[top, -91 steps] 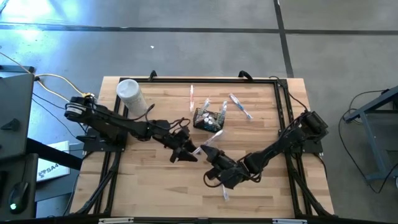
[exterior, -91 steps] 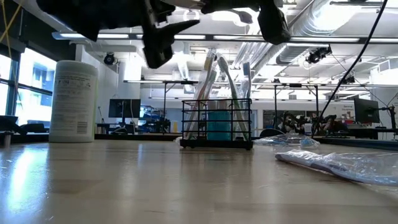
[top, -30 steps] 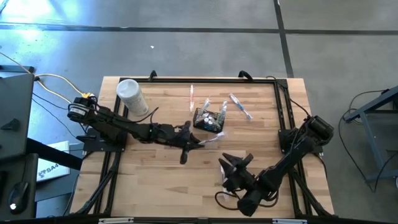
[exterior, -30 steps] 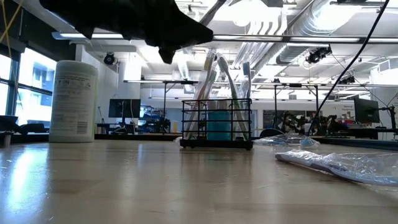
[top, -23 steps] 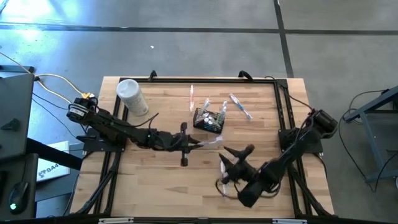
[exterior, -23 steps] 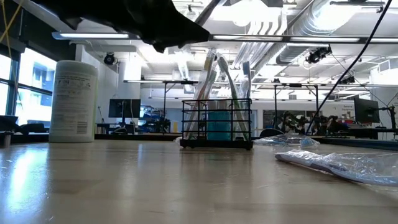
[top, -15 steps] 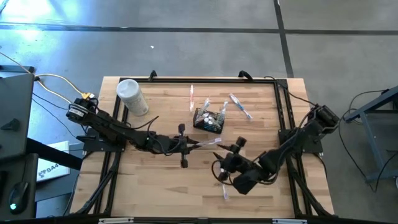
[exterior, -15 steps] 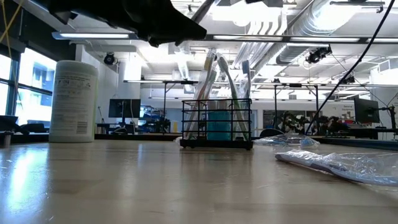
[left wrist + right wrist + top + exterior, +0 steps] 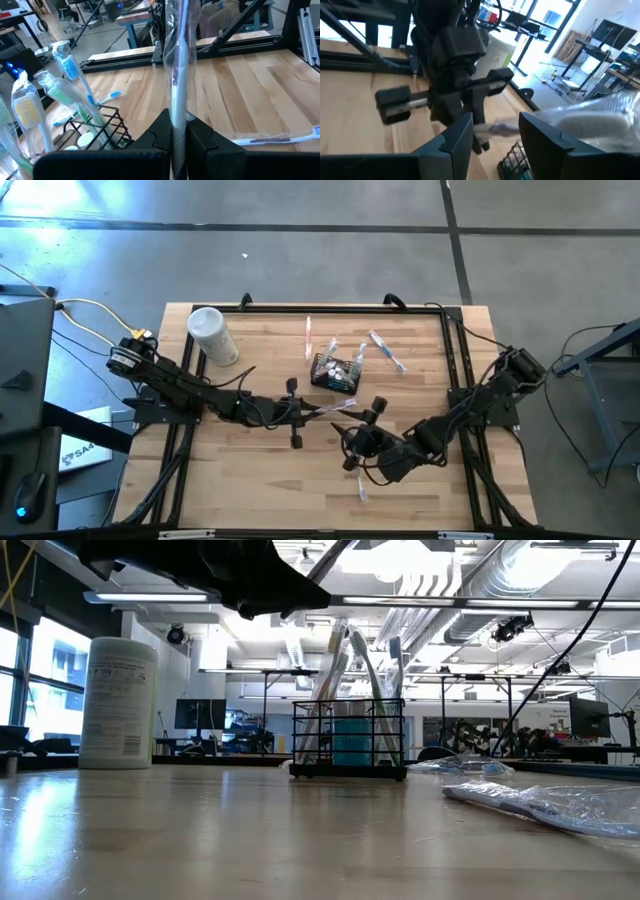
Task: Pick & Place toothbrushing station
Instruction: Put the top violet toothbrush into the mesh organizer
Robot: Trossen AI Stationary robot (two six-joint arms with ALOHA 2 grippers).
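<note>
With several toothbrushes already standing in the wire-mesh caddy mid-surface, the left tool is pinching a wrapped toothbrush just beside it, not yet inserted, while the right tool is hovering spread nearby.

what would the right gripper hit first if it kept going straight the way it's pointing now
Most likely the left gripper and the wrapped toothbrush it holds: in the right wrist view both sit straight ahead between the right gripper fingers. Depth is unclear; the black wire caddy lies off to one side.
</note>
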